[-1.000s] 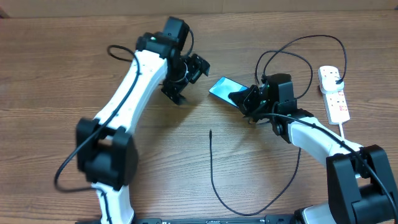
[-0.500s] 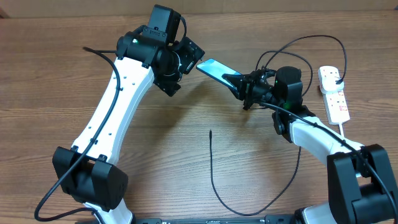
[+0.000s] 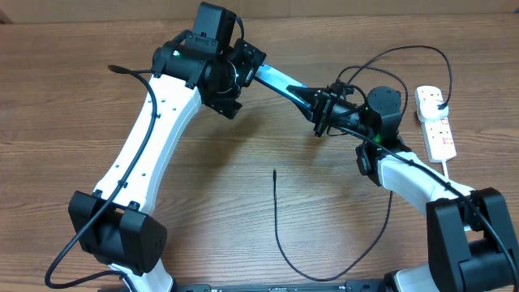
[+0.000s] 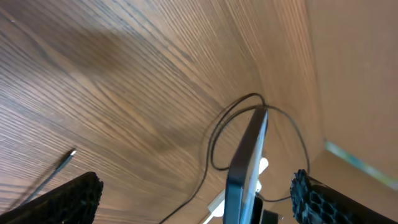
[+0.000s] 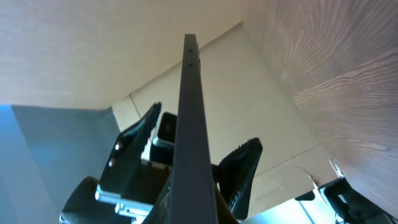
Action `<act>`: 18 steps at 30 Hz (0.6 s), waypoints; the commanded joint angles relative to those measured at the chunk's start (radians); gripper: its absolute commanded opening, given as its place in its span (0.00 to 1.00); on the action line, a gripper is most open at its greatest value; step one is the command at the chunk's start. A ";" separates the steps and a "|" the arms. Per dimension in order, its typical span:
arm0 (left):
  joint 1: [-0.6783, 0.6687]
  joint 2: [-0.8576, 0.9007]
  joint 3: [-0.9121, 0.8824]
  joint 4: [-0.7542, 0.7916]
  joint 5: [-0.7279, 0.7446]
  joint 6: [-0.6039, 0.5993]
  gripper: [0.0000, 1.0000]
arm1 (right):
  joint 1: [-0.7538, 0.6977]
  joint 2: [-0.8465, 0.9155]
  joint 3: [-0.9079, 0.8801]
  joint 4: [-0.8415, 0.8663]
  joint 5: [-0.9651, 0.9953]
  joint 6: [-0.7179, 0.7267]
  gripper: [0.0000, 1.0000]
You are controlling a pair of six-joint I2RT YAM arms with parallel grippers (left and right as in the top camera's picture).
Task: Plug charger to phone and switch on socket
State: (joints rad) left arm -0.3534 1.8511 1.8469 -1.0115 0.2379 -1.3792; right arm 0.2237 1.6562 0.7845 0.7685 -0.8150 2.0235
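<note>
- Because likely stiff, slick and breakable, best to grip phone [image 3: 280, 81] across its long edges.
- Pinched upper centre by right gripper [image 3: 318, 105], end-on between wide-spread fingers of left gripper [image 3: 247, 66].

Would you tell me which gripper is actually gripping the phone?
The right gripper, shut on one end of the phone. The left gripper stands wide open, its fingers either side of the phone's other end, not touching it.

Likely a lab: robot arms [image 3: 162, 113], wooden table [image 3: 65, 162]

Edge-on phone [image 4: 245, 165] within spread left gripper [image 4: 196, 190].
</note>
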 commanded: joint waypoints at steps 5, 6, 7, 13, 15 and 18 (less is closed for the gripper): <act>0.000 -0.014 0.016 0.004 -0.013 -0.035 1.00 | 0.033 -0.006 0.022 0.030 -0.017 0.138 0.04; 0.000 -0.012 0.016 0.007 -0.014 -0.035 1.00 | 0.037 -0.006 0.022 0.033 -0.017 0.138 0.04; 0.000 -0.007 0.016 0.012 -0.017 -0.035 1.00 | 0.041 -0.006 0.022 0.035 -0.017 0.138 0.04; -0.001 0.018 0.014 0.031 -0.011 -0.035 1.00 | 0.059 -0.006 0.022 0.036 -0.017 0.138 0.04; -0.002 0.026 0.014 0.033 -0.003 -0.035 1.00 | 0.061 -0.006 0.022 0.039 -0.017 0.138 0.04; -0.008 0.036 0.014 0.043 -0.002 -0.034 1.00 | 0.061 -0.006 0.022 0.039 -0.016 0.138 0.04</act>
State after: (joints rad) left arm -0.3534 1.8595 1.8469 -0.9779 0.2386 -1.4078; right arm 0.2806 1.6562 0.7845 0.7853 -0.8234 2.0235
